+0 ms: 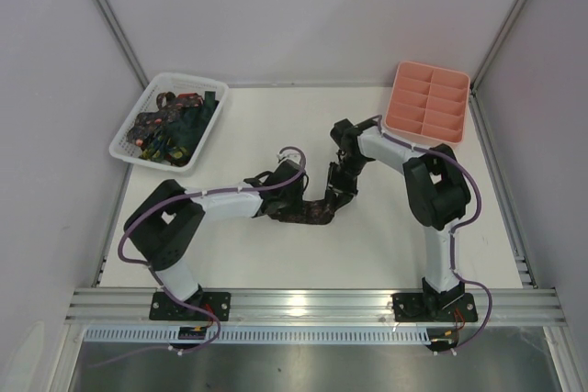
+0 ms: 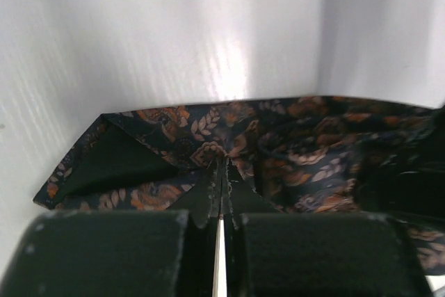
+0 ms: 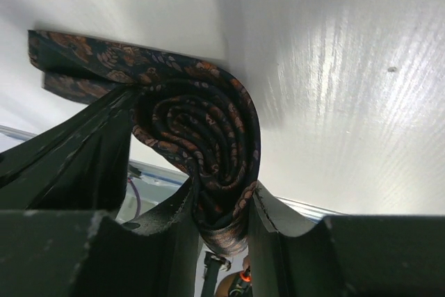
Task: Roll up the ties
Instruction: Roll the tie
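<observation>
The white desk (image 1: 276, 126) carries a lattice basket (image 1: 127, 142) at its far left, with more ties (image 1: 170, 130) heaped in it, and a pink compartment tray (image 1: 464, 103) at its far right. Between them, near the middle, lies the brown patterned tie (image 1: 308, 211) being worked on, with both arms meeting over it.

The left claw (image 2: 221, 196) is closed almost to a slit, pinching the flat part of the tie beside its pointed end (image 2: 104, 165), where the dark lining shows. The right claw (image 3: 221, 206) is clamped on the rolled part, a tight spiral coil (image 3: 208, 137) held between its fingers and lifted off the desk.

The roll looks well begun. To do this step well:
- the left side should keep the flat length lightly taut and straight;
- the right side should turn the coil toward the free fabric, with its edges level, so that the spiral does not cone out sideways;
- squeezing too hard would flatten the coil, and too little would let it spring open.

From above, the wrists cover most of the tie, so how much remains unrolled is hard to judge. The lower edge of the coil seems to poke out below the right fingers.
</observation>
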`<action>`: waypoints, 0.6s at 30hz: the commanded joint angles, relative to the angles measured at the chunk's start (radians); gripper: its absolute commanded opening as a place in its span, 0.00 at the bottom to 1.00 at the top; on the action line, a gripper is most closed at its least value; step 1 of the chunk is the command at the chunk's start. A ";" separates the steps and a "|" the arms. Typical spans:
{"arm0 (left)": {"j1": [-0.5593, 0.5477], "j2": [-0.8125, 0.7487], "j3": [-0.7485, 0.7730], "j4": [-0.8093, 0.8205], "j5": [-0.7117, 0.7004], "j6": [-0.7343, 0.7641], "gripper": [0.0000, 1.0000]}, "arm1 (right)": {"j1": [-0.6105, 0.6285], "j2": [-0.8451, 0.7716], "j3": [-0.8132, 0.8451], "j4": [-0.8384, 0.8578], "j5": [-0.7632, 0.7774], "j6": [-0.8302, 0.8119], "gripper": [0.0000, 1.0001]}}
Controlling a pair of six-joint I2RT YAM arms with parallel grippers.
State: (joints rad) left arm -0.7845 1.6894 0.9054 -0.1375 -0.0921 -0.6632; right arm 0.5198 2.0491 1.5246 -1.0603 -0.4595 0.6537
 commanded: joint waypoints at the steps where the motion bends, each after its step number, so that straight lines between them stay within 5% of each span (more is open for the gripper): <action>1: 0.021 0.015 0.033 -0.039 0.025 0.014 0.00 | -0.007 -0.049 -0.014 0.040 -0.045 0.035 0.00; 18: 0.044 0.039 0.026 -0.068 0.025 0.028 0.00 | -0.037 -0.070 -0.034 -0.030 0.120 0.147 0.00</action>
State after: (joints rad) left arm -0.7555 1.7149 0.9241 -0.1692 -0.0631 -0.6621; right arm 0.4931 2.0083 1.4609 -0.9989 -0.4347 0.7670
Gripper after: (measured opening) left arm 0.009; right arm 0.333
